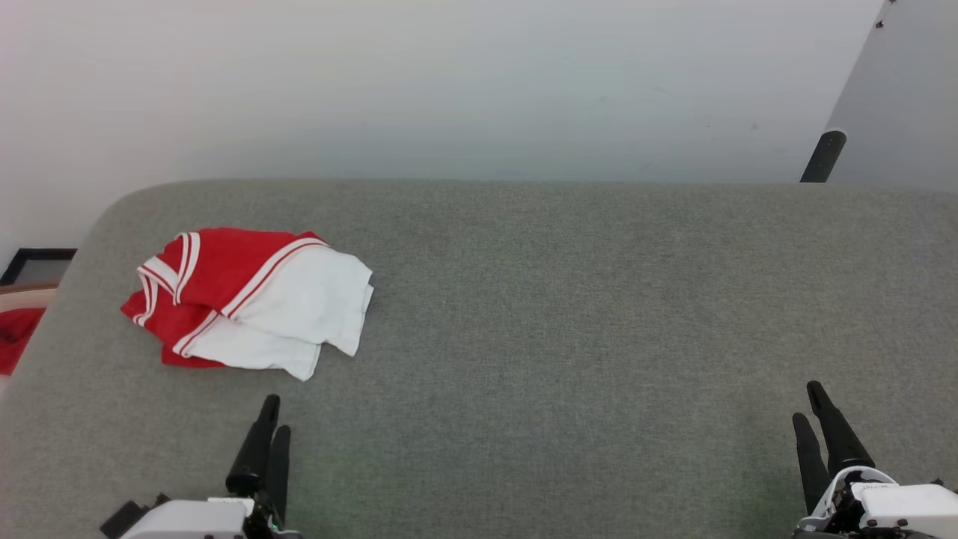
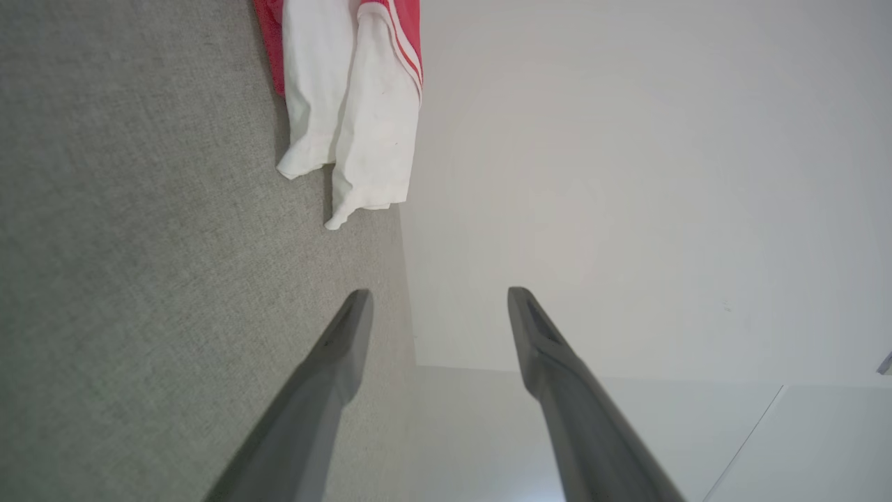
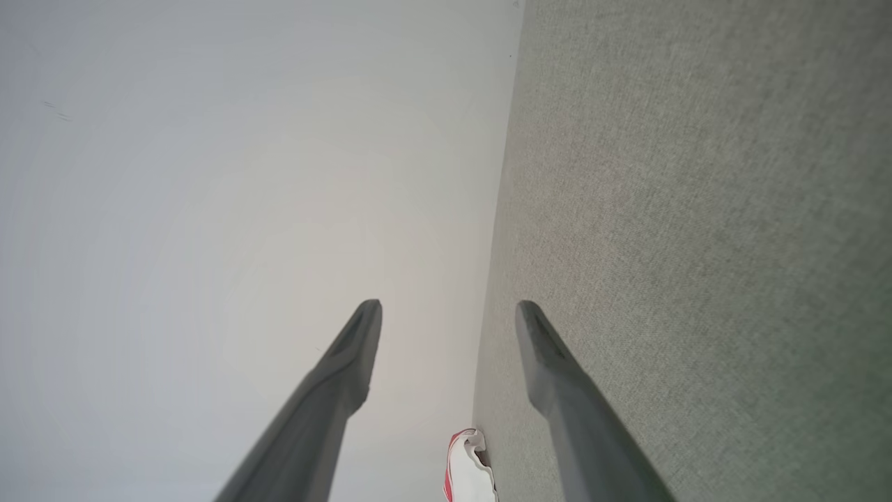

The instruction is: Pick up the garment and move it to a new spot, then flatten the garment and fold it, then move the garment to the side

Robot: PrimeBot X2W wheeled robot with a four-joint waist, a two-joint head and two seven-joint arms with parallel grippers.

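The garment point(image 1: 247, 299) lies in a loose, rumpled heap at the left of the grey worktop point(image 1: 584, 314), a little ahead of the left gripper point(image 1: 275, 418) and well apart from the right gripper point(image 1: 806, 403). Both grippers are spread wide and hold nothing. The cloth looks light, soft and limp — likely to sag and trail when lifted. A pinch on the thicker striped trim or a doubled sleeve edge seems surest — a single thin layer may slip free.
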